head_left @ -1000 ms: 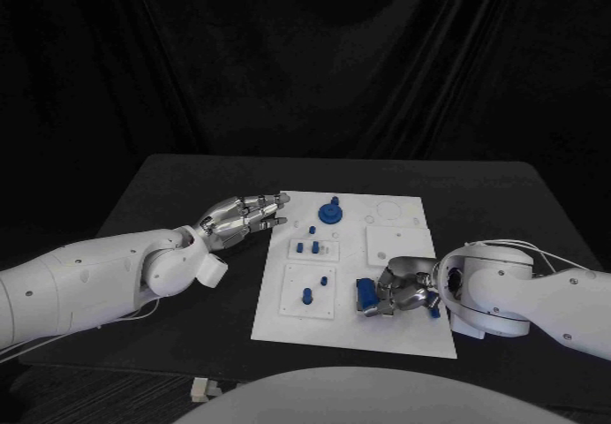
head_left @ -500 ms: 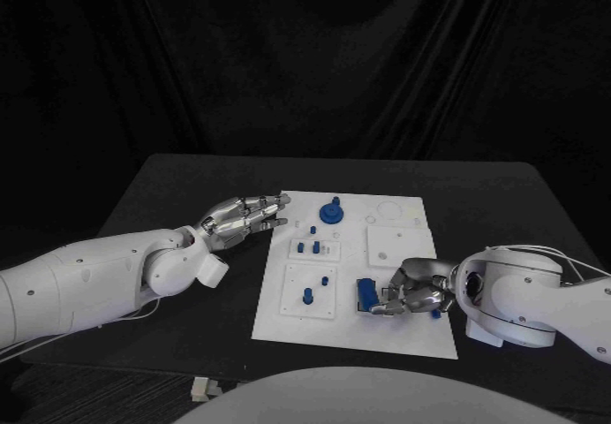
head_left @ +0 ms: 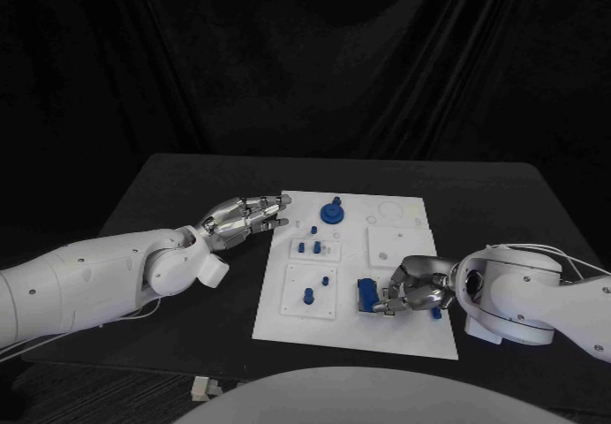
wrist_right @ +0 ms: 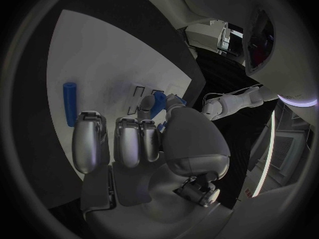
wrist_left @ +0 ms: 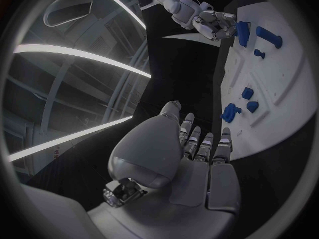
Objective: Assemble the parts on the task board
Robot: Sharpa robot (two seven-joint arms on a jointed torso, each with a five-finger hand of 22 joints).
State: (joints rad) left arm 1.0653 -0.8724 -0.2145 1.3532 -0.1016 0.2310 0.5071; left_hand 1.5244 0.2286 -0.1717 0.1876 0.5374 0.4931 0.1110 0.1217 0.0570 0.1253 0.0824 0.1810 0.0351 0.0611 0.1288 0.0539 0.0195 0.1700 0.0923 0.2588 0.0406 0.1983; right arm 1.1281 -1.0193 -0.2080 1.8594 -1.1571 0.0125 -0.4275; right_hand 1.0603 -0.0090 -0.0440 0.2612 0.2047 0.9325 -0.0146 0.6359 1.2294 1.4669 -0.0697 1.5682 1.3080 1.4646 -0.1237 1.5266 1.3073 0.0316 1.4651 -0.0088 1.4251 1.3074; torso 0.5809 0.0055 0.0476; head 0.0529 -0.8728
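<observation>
The white task board (head_left: 382, 331) lies in the middle of the black table. On its near right part, my right hand (head_left: 414, 287) touches an upright blue block (head_left: 366, 294) with a fingertip; the block (wrist_right: 156, 103) stands at the fingertips, touching the board. A blue peg (wrist_right: 69, 103) lies flat on the board beside that hand. My left hand (head_left: 242, 216) hovers at the board's left edge with its fingers straight and nothing in it. Across the board from it, my left hand (wrist_left: 179, 159) sees the right hand (wrist_left: 212, 24) at the block (wrist_left: 242, 32).
A blue knob (head_left: 331, 212) stands at the board's far end. Small blue pegs (head_left: 305, 249) sit in the middle-left plate, and others (head_left: 314, 284) in the near-left plate. A blue piece (head_left: 435, 311) shows just behind the right hand. Bare table surrounds the board.
My right arm has drawn a little to the right and the hand has turned slightly. The blue block stays in the same spot. The left hand has not moved.
</observation>
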